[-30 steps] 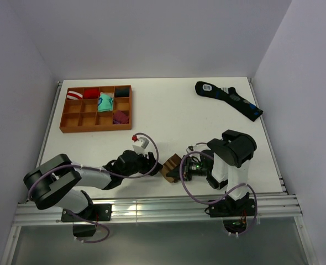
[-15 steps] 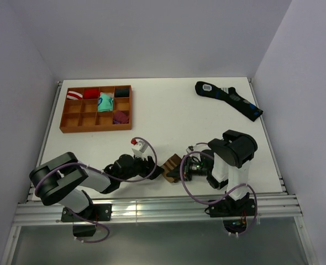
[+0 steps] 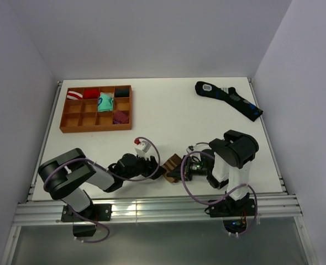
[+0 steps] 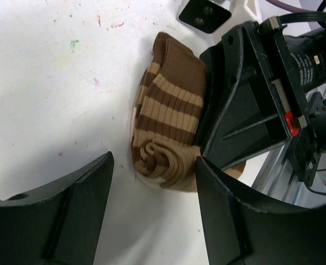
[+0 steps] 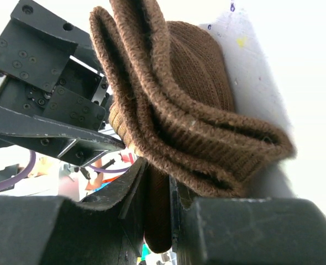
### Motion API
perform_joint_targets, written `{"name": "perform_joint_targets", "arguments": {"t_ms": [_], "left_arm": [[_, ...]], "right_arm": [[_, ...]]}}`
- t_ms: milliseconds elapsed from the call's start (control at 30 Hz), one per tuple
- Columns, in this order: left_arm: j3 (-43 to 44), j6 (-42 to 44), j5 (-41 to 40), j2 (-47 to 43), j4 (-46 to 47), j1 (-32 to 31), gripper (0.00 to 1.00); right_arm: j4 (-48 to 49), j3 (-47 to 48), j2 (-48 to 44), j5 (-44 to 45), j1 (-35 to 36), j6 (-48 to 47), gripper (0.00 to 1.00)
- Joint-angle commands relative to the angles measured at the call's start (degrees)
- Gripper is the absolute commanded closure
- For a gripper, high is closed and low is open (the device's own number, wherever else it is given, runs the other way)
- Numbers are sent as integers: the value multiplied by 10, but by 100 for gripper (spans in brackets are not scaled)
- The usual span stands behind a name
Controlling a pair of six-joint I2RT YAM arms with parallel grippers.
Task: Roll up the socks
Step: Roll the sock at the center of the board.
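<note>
A brown striped sock roll (image 3: 172, 167) lies near the table's front edge between my two grippers. In the left wrist view the roll (image 4: 171, 141) shows its spiral end just ahead of my left gripper (image 4: 152, 190), whose jaws stand wide open on either side of it, apart from it. My right gripper (image 3: 179, 171) is shut on the sock's brown fabric (image 5: 179, 105), a fold pinched between its jaws (image 5: 158, 221). A dark blue patterned sock (image 3: 229, 98) lies flat at the back right.
A wooden compartment tray (image 3: 69, 122) at the back left holds several rolled socks: red-white, red, teal, dark and purple. The table's front rail runs just below both arms. The white walls close in left, right and back.
My left gripper has slid right along the table toward the brown roll and now sits right next to it. The right gripper and sock have stayed in place.
</note>
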Motion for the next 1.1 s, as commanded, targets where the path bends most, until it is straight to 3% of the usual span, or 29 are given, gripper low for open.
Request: {"name": "perform_joint_targets", "arguments": {"t_ms": [0,233,500,633,800,1067], "left_arm": [[22,-3,-3,17,1,-3,34],[41,-7,-22,29,-37,-3,41],[48,-14,-30,47,-62,-4,58],[81,-19,-37,48,-127,-4,66],[126,-17,-54,42,-238,-4,85],[200,-5,-97,38,-423,-6,92]], "right_arm": [[-90,-14,1,22,-8,-34,89],[-95,-18,-6,20,-13,-40,90],[-93,-17,-5,19,-15,-40,89],[-121,-17,-25,28,-14,-64,88],[-225,-7,-90,54,-15,-105,85],[-485,37,-245,156,-13,-212,67]]}}
